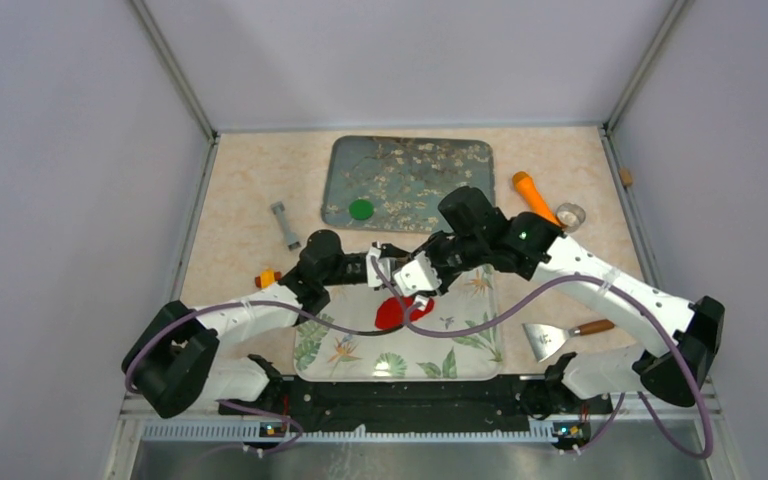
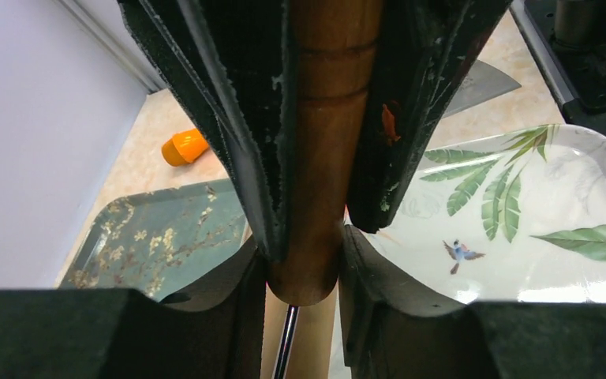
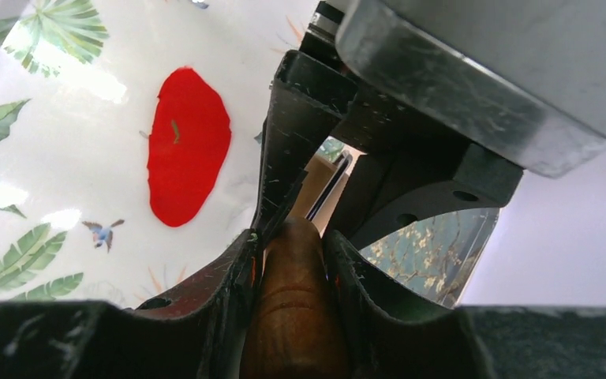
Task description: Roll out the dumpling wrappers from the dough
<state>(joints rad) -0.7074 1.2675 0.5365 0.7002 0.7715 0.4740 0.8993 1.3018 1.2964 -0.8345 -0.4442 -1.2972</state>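
A dark wooden rolling pin handle (image 2: 323, 118) is held between both grippers above the white leaf-print tray (image 1: 460, 360). My right gripper (image 3: 292, 253) is shut on the handle (image 3: 293, 316). My left gripper (image 2: 304, 276) faces it and is closed on the handle's rounded tip, its pads against the wood. In the top view the left gripper (image 1: 388, 266) and right gripper (image 1: 428, 272) meet nose to nose and hide the pin. A flattened oval of red dough (image 3: 188, 146) lies on the white tray just below them (image 1: 392, 312). A small round green wrapper (image 1: 361, 209) rests on the blue-green floral tray (image 1: 430, 165).
An orange-handled tool (image 1: 534, 194) and a small metal ring cutter (image 1: 570, 215) lie at the back right. A metal scraper (image 1: 558, 338) is right of the white tray. On the left lie a grey tool (image 1: 285, 225) and a small orange piece (image 1: 266, 278). Walls enclose the table.
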